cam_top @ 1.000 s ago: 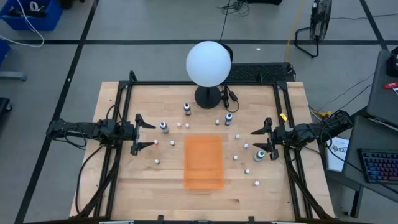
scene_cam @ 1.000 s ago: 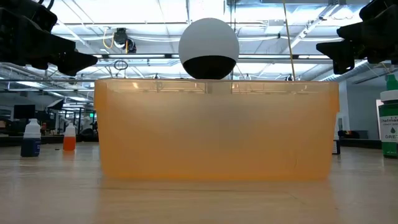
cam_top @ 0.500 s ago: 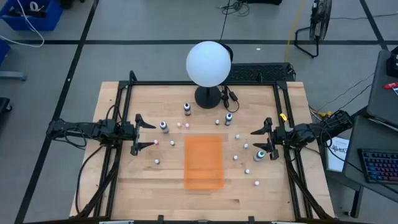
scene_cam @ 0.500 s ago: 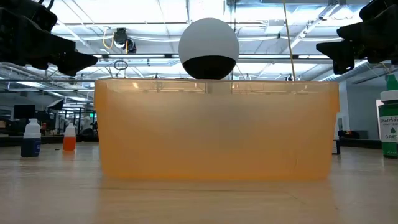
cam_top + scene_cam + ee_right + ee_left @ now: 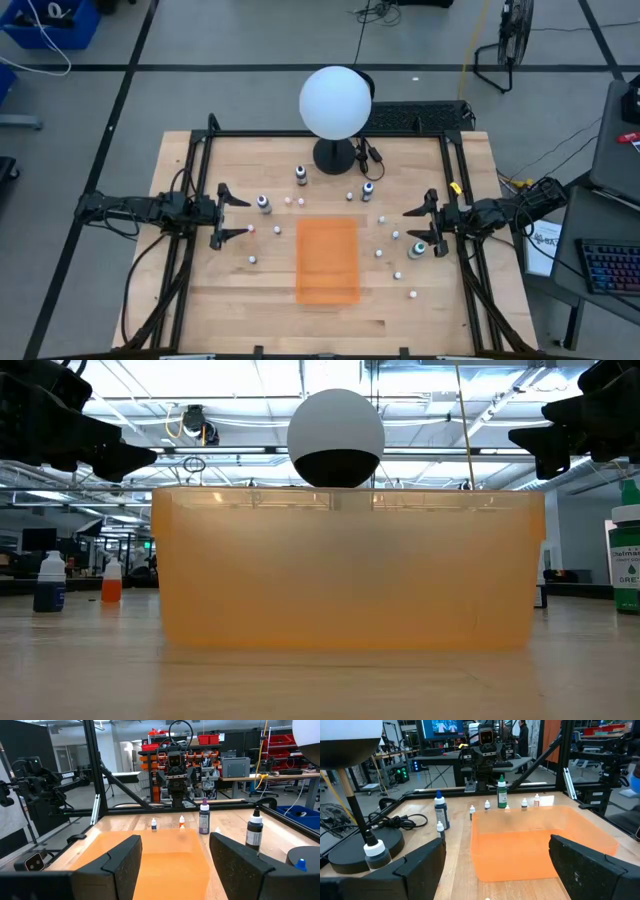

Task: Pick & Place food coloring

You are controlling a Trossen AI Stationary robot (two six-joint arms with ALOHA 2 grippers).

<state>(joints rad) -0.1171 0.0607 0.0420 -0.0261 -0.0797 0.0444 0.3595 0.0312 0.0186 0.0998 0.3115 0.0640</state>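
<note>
Nothing's moved in the last second; my left gripper (image 5: 232, 211) and right gripper (image 5: 418, 226) both hang spread and empty; food coloring (image 5: 264, 204) untouched just ahead, nothing picked yet.

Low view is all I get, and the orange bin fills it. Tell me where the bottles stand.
Observer: From above, no bottle is in the orange bin; they're scattered on either side and beyond it.
Operator: Give me the closest to the right pincer.
Observer: The green-topped bottle, right beside the open right pincer.
Operator: Now the left.
Observer: The left pincer is open, empty; a dark white-capped bottle stands just ahead of it.
</note>
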